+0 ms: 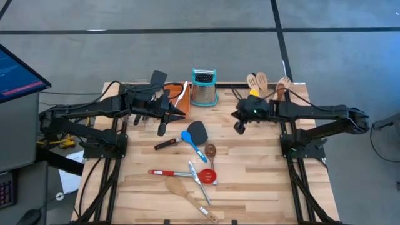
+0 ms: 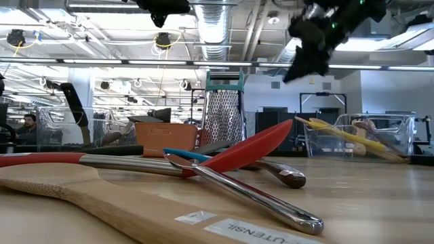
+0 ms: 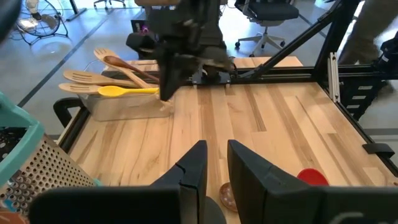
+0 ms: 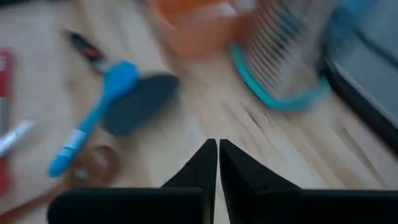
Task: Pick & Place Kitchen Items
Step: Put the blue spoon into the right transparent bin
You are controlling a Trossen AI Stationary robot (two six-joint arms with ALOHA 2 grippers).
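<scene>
Hovering shut and empty just right of the grater, right pincer risks knocking it while descending toward the blue spoon lying in front of the grater, left pincer near-closed, empty.

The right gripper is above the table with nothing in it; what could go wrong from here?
1. The right gripper has its fingers shut on nothing. If it goes down like this, it may push a utensil instead of grasping it.
2. The blue spoon lies against the black turner, so a grasp on one could drag the other.
3. The grater stands close by and might be knocked over by a low sweep.
</scene>
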